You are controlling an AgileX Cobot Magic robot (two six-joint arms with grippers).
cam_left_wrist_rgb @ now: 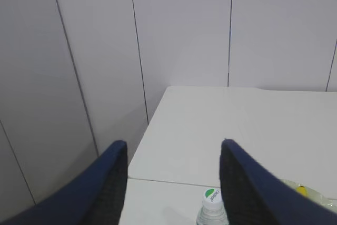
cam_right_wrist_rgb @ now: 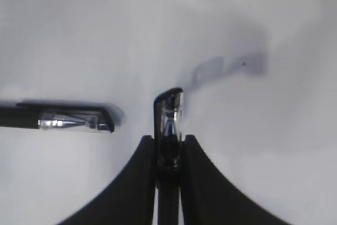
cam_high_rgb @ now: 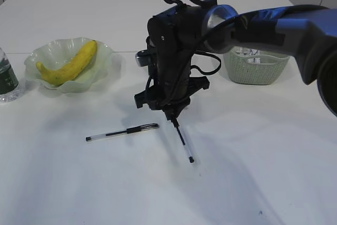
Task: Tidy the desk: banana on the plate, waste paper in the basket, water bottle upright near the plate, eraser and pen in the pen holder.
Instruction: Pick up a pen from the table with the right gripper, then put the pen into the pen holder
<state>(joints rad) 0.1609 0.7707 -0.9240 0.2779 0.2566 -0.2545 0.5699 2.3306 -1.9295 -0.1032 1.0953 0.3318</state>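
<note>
Your right fingers (cam_right_wrist_rgb: 146, 154) clamp the slim black-capped pen (cam_high_rgb: 182, 142) near its cap; lifted carelessly, it could pivot and slip. Left fingers (cam_left_wrist_rgb: 118, 167) stand apart.

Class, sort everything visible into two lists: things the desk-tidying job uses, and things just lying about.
Job:
curved yellow banana
wavy pale green glass plate
sage green woven-look basket
clear water bottle
gripped black pen
second black pen
white desk

Lying about: nothing visible.

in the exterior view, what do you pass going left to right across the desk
water bottle → plate with the banana on it → pen lying flat → pen held in the right gripper → basket
</note>
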